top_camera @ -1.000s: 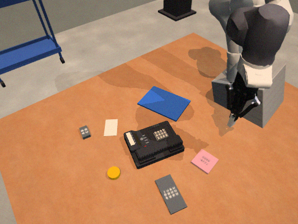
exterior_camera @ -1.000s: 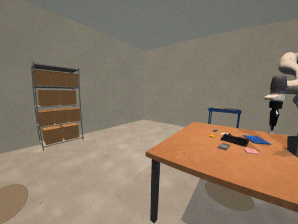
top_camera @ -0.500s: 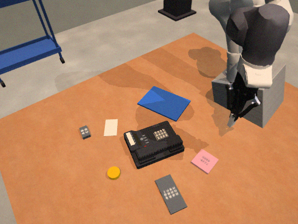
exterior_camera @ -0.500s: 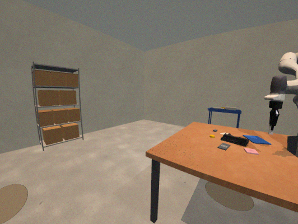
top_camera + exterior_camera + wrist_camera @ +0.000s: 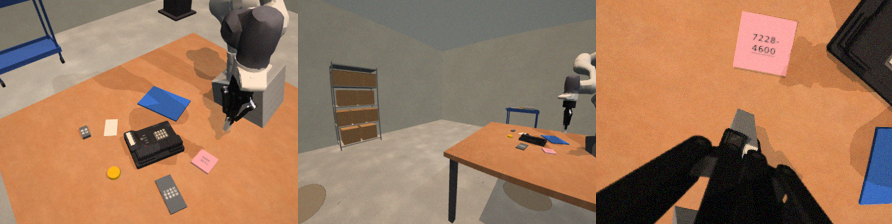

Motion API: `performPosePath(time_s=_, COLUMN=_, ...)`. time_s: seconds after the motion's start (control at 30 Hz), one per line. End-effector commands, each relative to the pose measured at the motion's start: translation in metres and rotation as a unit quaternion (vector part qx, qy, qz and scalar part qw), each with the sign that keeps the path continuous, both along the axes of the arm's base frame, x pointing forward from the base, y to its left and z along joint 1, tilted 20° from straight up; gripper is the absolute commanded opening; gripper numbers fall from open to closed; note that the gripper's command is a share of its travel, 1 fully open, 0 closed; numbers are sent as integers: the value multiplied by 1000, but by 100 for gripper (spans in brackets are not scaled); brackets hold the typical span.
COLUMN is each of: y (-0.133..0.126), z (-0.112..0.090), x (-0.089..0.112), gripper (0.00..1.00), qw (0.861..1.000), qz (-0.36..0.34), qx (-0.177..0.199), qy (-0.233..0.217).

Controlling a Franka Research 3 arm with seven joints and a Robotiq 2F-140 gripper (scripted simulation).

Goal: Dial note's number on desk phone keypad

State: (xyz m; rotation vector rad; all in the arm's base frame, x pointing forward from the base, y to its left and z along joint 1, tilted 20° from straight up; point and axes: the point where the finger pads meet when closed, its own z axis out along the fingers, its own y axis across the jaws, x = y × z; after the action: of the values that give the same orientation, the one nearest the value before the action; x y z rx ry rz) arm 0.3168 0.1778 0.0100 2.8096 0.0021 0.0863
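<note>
A black desk phone (image 5: 154,143) lies on the orange table with its handset in the cradle along the near side and a light keypad (image 5: 161,134) on top. Its corner shows in the wrist view (image 5: 868,47). A pink note (image 5: 204,160) lies to the phone's right; in the wrist view the note (image 5: 765,43) reads 7228-4600. My gripper (image 5: 228,126) is shut and empty, hovering above the table to the right of the phone and behind the note. It also shows in the wrist view (image 5: 744,131) and in the exterior view (image 5: 564,129).
A blue pad (image 5: 164,102) lies behind the phone. A grey remote with keys (image 5: 171,194), a yellow disc (image 5: 113,172), a white card (image 5: 111,127) and a small grey keypad box (image 5: 84,131) lie around the phone. The arm's grey base block (image 5: 252,95) stands at right. A blue cart (image 5: 25,50) stands beyond the table.
</note>
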Motion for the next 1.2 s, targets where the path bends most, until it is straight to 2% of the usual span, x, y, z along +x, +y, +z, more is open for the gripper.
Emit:
performPosePath(time_s=0.0, y=-4, z=1, x=15, gripper=0, qw=1000, qz=2, qx=-5, qy=2)
performPosePath(time_s=0.27, y=-3, z=4, x=62, gripper=0, qw=1000, qz=2, qx=-5, qy=2)
performPosePath(time_s=0.33, y=-3, z=4, x=62, gripper=0, qw=1000, qz=2, qx=-5, qy=2)
performPosePath(time_s=0.8, y=-2, z=9, x=141, gripper=0, qw=1000, qz=2, qx=-5, qy=2)
performPosePath(time_s=1.17, y=-2, z=11, x=168, gripper=0, qw=1000, qz=2, qx=-5, qy=2)
